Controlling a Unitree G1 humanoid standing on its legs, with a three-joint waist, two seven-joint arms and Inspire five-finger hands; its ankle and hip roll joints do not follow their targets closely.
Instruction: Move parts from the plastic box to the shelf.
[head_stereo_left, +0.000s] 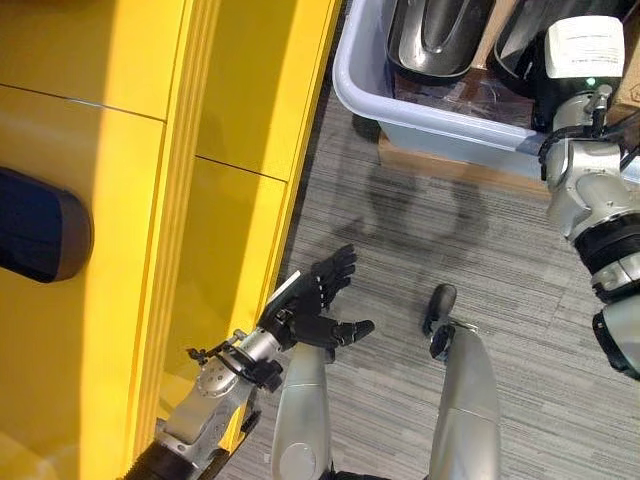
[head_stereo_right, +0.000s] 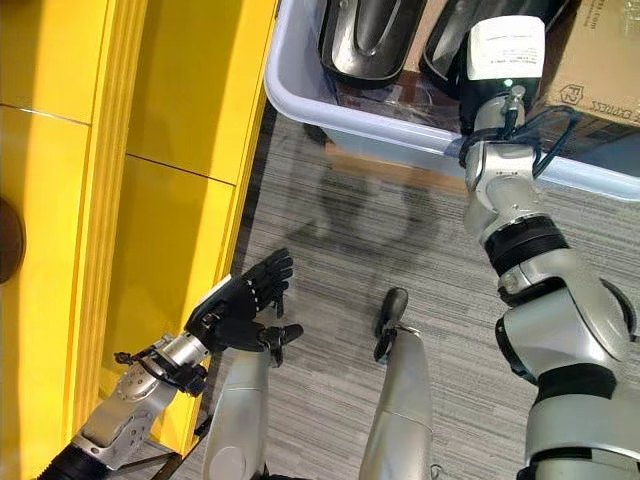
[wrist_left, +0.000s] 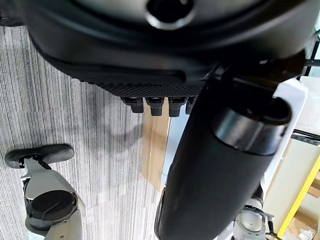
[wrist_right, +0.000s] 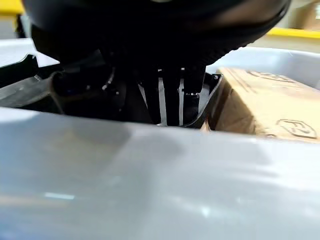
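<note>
While the right arm reaches over the near wall of the pale grey plastic box (head_stereo_right: 400, 135), the right hand (wrist_right: 170, 100) is down inside it among the parts, and its fingertips are hidden behind that wall, so I cannot tell whether the fingers are spread or curled round anything. Two glossy black moulded parts lie in the box: one black curved shell part (head_stereo_left: 435, 35) sits clear to the left of the arm, and the second black part (head_stereo_right: 450, 45) lies directly under the wrist, just where the hand goes down. To the right of that part, still inside the box, stands a brown cardboard carton (wrist_right: 265, 107), close beside the hand.

Below and well apart from the box, the left hand (head_stereo_left: 320, 300) hangs over the grey striped carpet floor (head_stereo_left: 480, 260) with its fingers straight and relaxed, holding nothing, right beside the edge of the yellow metal shelf unit (head_stereo_left: 150, 200). A dark rounded object (head_stereo_left: 40, 225) rests on the shelf at the far left.
</note>
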